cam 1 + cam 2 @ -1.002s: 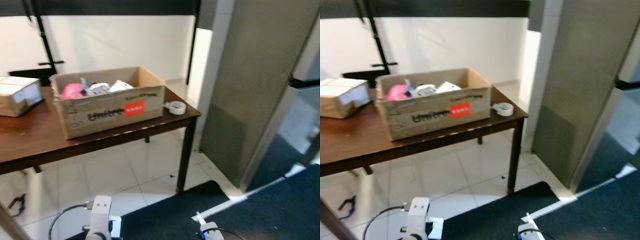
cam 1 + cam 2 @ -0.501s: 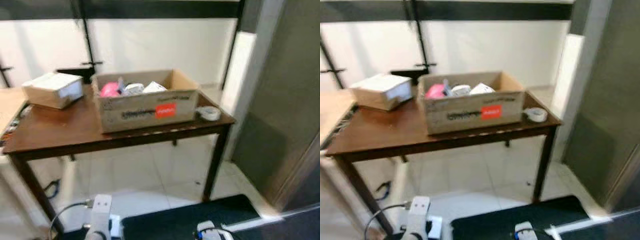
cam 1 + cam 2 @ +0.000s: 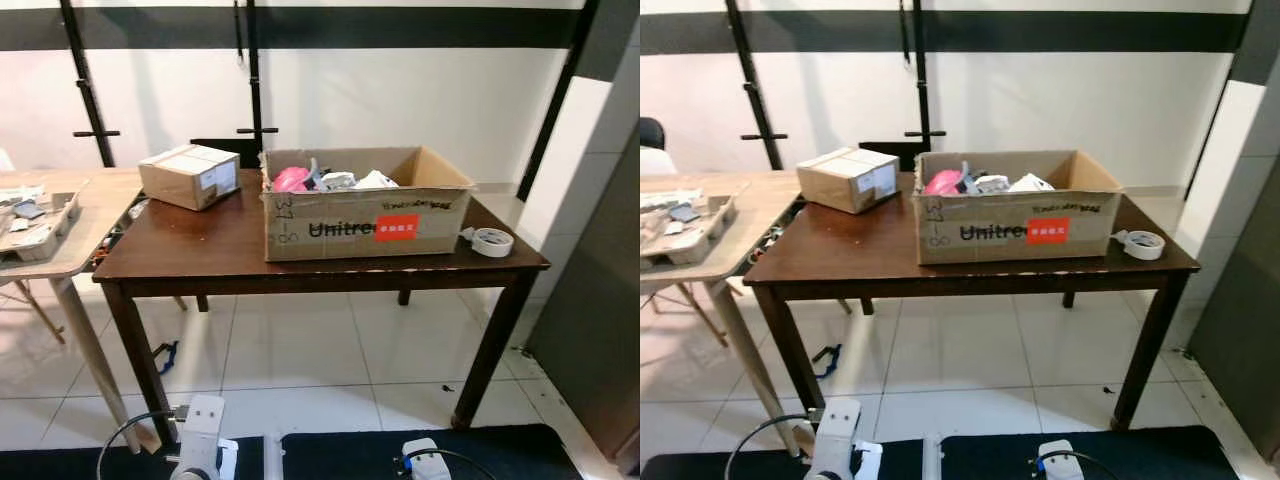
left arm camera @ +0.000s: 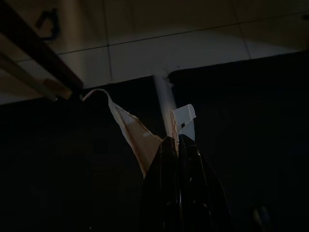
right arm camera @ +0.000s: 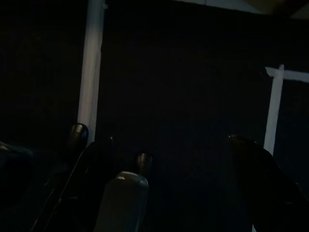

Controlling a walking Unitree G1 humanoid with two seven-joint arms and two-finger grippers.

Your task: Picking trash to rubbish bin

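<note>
An open cardboard box (image 3: 365, 215) printed "Unitree" stands on a dark wooden table (image 3: 200, 255) ahead of me. Pink and white scraps (image 3: 330, 181) lie inside it. In the left wrist view, my left gripper (image 4: 177, 144) hangs low over dark carpet, shut on a beige, limp scrap of trash (image 4: 133, 133) with a thin strap. My right gripper (image 5: 166, 145) is open above the dark carpet, with nothing between its fingers. Both arms hang low in front of me, left arm (image 3: 200, 440) and right arm (image 3: 425, 462).
A roll of tape (image 3: 491, 241) lies at the table's right end and a small closed carton (image 3: 190, 175) at its back left. A light wooden table (image 3: 50, 225) with a tray of clutter adjoins on the left. A grey wall panel (image 3: 610, 330) rises at right. White tile floor lies under the table.
The camera has swung left, so the table and box now sit centred and the grey panel has slid to the right edge. The things on the table have not moved.
</note>
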